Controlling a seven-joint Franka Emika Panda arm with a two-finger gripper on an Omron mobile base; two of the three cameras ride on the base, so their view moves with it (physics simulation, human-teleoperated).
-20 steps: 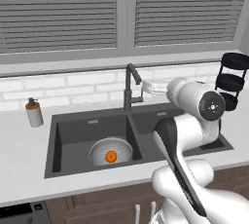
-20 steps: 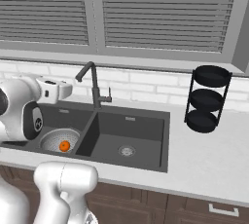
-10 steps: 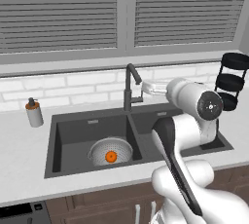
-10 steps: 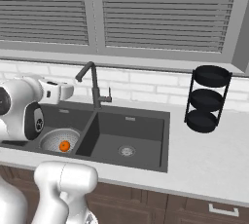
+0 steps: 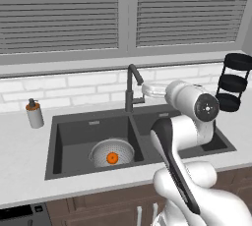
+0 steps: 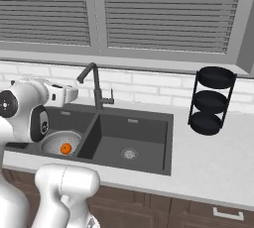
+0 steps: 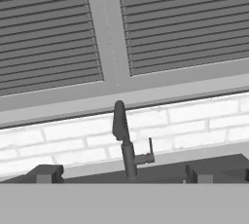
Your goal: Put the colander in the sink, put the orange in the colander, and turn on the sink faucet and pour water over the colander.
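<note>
The sink (image 5: 74, 127) lies ahead of me, a dark double basin set into the pale counter (image 5: 19, 171) below the shuttered window (image 5: 59, 14). At the far right end of the counter stands a black three-tier rack (image 6: 211, 100). The colander (image 5: 111, 152) sits on the floor of the sink's left basin, upright, and the orange (image 5: 112, 158) rests inside it, near the middle. The sink faucet (image 5: 131, 90) rises behind the divider between the two basins, its spout angled forward and its small side lever (image 7: 150, 150) sticking out to the right in my hand view. My gripper (image 7: 125, 173) hovers above the sink, level with the faucet and facing it, fingers spread wide and holding nothing. A small soap dispenser (image 5: 34, 114) stands on the counter left of the sink.
</note>
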